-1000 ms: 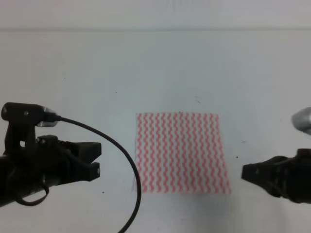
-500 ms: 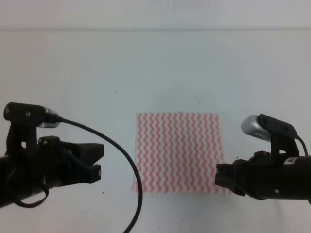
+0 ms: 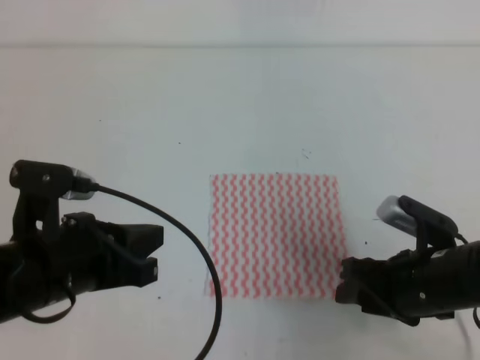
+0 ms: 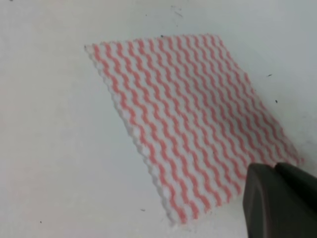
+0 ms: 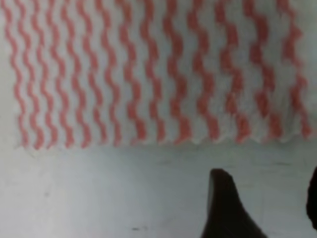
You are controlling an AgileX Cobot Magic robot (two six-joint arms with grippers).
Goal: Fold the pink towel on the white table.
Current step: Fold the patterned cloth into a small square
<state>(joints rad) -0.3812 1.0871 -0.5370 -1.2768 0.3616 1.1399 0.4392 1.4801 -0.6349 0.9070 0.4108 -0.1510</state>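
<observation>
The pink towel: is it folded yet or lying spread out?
Spread out. The pink towel lies flat on the white table, showing no fold.

The thin pink-and-white zigzag-striped towel [image 5: 153, 74] runs off the right wrist picture at the top, leaving its near hem and side edges in sight. In the high view, the black right gripper [image 3: 346, 281] covers the towel's near right corner. Only 1 dark finger [image 4: 277, 201] of the left gripper shows in the left wrist view, cut by the frame, so its opening cannot be judged.

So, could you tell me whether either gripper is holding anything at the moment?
Nothing is held. The pink towel lies flat on the white table; the right gripper is open short of its edge.
</observation>
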